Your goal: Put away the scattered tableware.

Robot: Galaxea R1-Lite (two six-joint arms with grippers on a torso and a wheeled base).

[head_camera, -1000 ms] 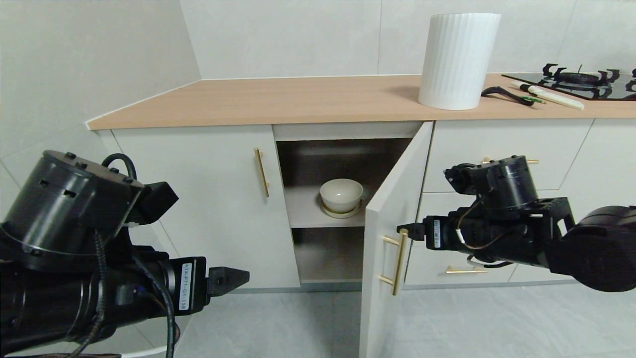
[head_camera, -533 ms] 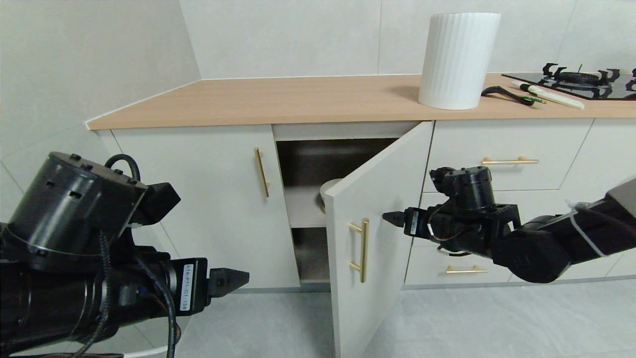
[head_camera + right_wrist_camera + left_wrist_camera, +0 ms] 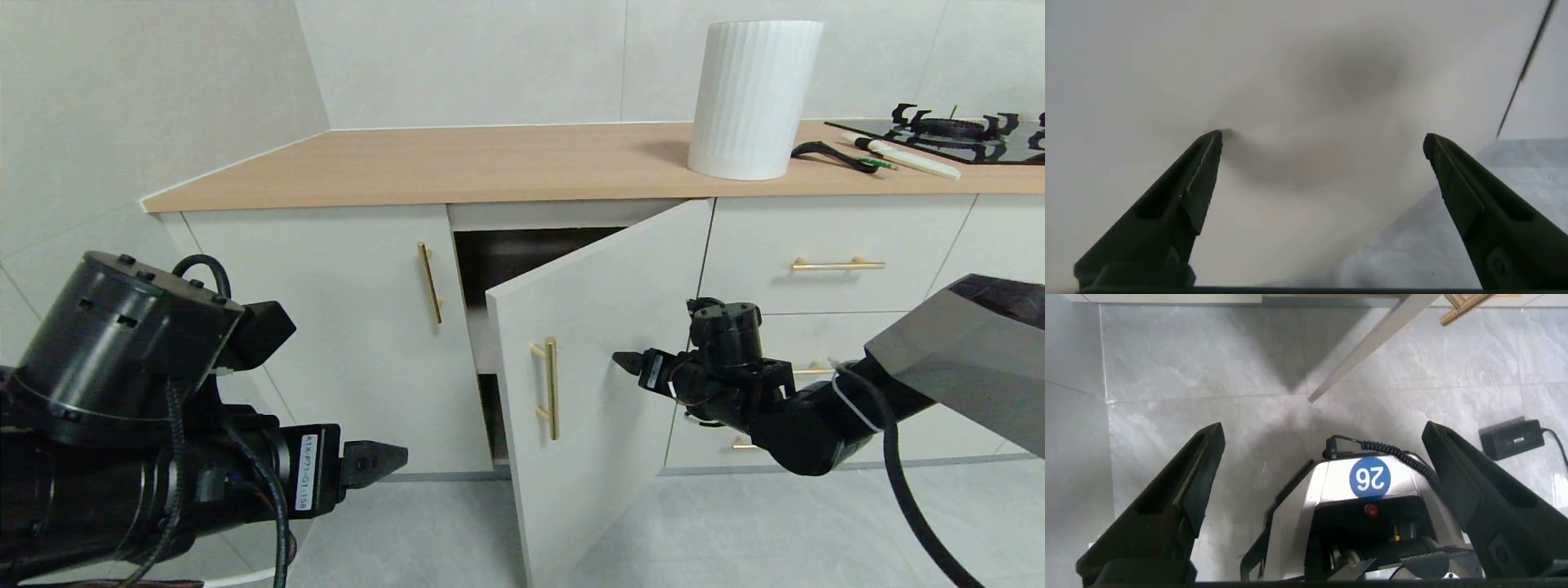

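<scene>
left gripper point(image 3: 374, 462): low at the near left, in front of the left cabinet front, well apart from the swinging door. its fingers point(image 3: 1192, 482) are spread wide over grey floor tile, with nothing between them.
left cabinet front point(image 3: 326, 327): shut, white, with a vertical gold bar handle point(image 3: 430, 282) near its right edge.
compartment gap point(image 3: 522, 245): a dark opening under the countertop, between the left front and the swinging door. what lies inside is hidden by the door.
cabinet door point(image 3: 596, 310): hinged on its right side, standing partly ajar, its free edge angled out toward the camera. it carries a vertical gold door handle point(image 3: 549, 388) near that edge.
right gripper point(image 3: 627, 362): at mid-height on the door's outer face, right of the door handle. its fingers point(image 3: 1188, 188) are spread apart and grip nothing, and the tips sit right up against the white panel.
drawers point(image 3: 833, 237): white fronts with horizontal gold pulls, right of the door.
countertop point(image 3: 449, 163): wood-toned, running the full width.
ribbed container point(image 3: 751, 98): tall, white, upright on the countertop above the door's hinge side.
black utensil point(image 3: 829, 153): lying flat on the countertop just right of the container.
white utensil point(image 3: 906, 162): lying flat beside the black one, near the hob's edge.
hob point(image 3: 955, 135): black, at the far right.
</scene>
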